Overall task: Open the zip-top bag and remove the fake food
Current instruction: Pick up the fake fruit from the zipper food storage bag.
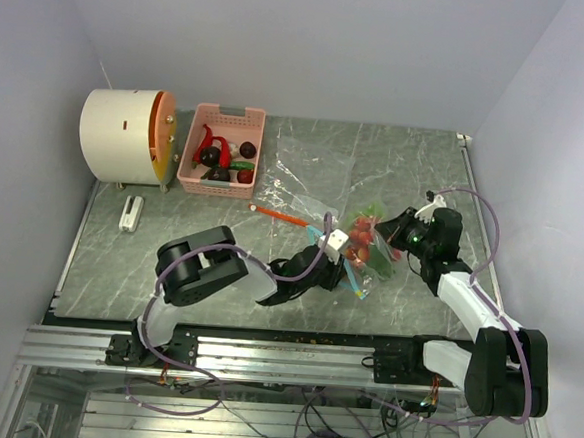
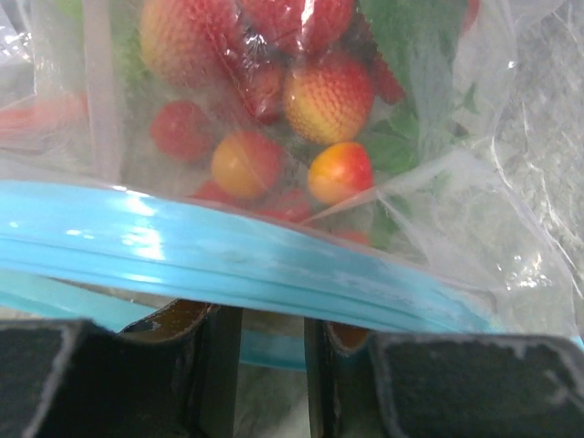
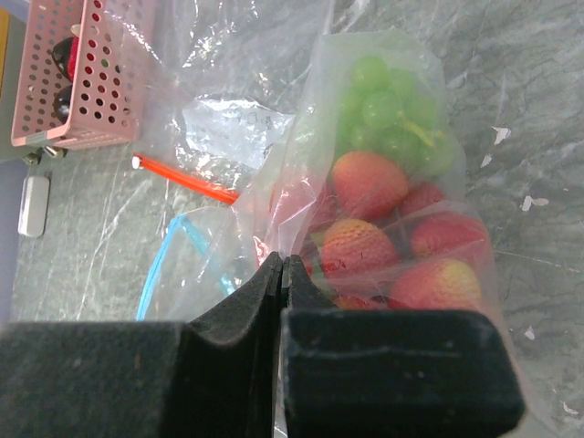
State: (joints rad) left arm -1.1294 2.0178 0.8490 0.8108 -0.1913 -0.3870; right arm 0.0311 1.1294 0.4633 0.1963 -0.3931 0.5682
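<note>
L tool point(image 2: 274, 321), R tool point(image 3: 281, 274) flank bag point(image 3: 401, 100).

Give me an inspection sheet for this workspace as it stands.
Surface: grey marbled table.
Job's things: zip-top bag lying on it, fake food inside.
Clutter: pink basket, white drum, empty clear bags, small white object.
Grippers: left gripper jaws narrowly apart at the blue zip strip; right gripper shut on the bag's film.
Cables: purple cables loop along both arms.
Surroundings: pale walls on three sides.
</note>
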